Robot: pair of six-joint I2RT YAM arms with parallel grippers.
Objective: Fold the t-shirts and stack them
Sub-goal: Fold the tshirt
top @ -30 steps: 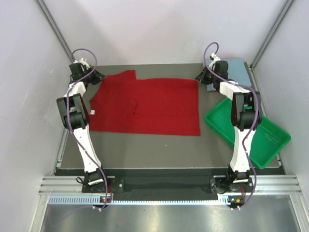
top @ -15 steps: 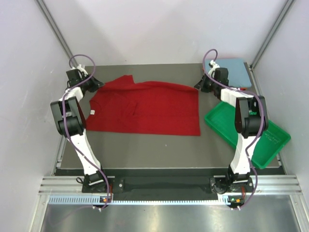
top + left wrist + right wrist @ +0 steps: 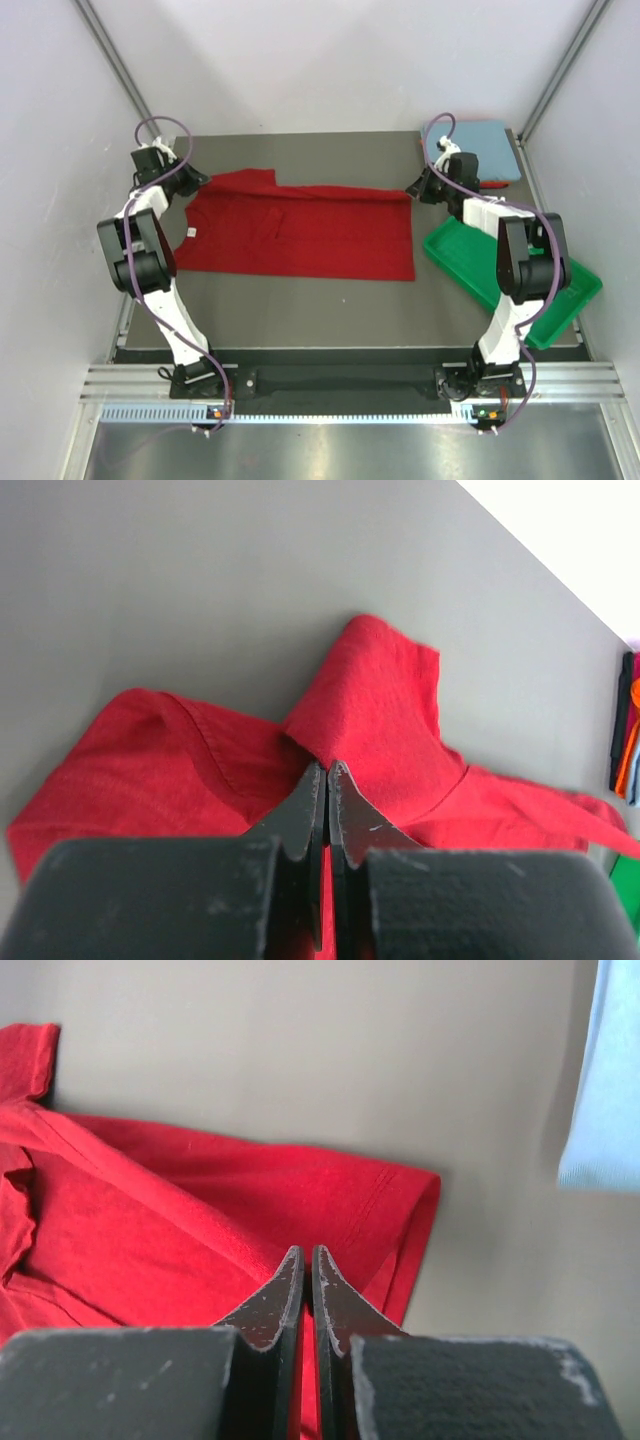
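A dark red t-shirt (image 3: 300, 232) lies spread across the middle of the dark table, a small white label (image 3: 191, 232) near its left edge. At the shirt's far left corner, by the sleeve, my left gripper (image 3: 196, 181) is shut on a peak of red cloth (image 3: 380, 710). My right gripper (image 3: 412, 191) is shut on the far right corner, where the hem (image 3: 400, 1210) curls over. In both wrist views the jaws are pressed together on cloth at the fingertips, left gripper (image 3: 326, 766) and right gripper (image 3: 304, 1251). A folded light blue t-shirt (image 3: 482, 150) lies at the far right corner.
A green plastic tray (image 3: 540, 290) sits at the right, overhanging the table's right edge. White walls and metal posts close in the far side. Bare table (image 3: 300, 310) lies between the shirt and the arm bases.
Both grippers have drawn nearer along the table with the shirt's far corners in them. The far edge has come forward, so the shirt looks shorter front to back.
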